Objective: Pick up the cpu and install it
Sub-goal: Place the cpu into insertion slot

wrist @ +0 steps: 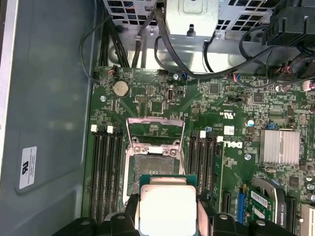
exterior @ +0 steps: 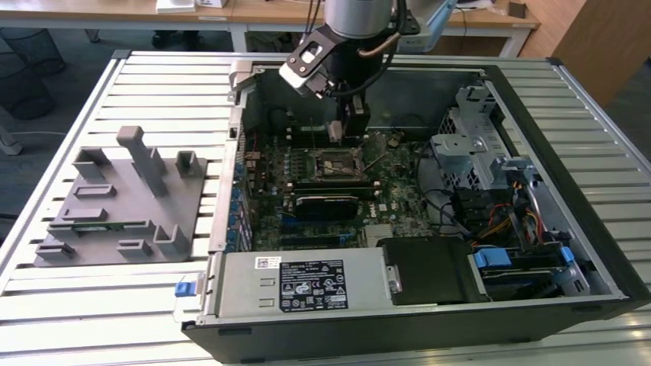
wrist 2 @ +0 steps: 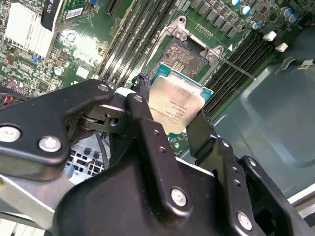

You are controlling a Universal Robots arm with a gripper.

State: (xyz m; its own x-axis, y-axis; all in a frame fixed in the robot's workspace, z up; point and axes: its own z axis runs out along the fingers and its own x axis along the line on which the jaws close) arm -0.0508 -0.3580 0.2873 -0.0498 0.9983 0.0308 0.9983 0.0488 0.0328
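The claw point(wrist 2: 173, 112) is clamped on the cpu point(wrist 2: 178, 98). Its black metal fingers point(wrist 2: 147, 129) press two opposite edges, I think to leave the flat silver-grey top and the underside free. The cpu hangs just above the open socket point(wrist: 155, 167), with its steel frame raised, on the green motherboard point(wrist: 231, 113) inside the computer case point(exterior: 569, 152) on the slatted desk point(exterior: 122, 305).

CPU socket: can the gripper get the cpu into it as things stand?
Probably yes: the gripper holds the cpu near the socket, its retention frame looks open, and nothing shows between them.
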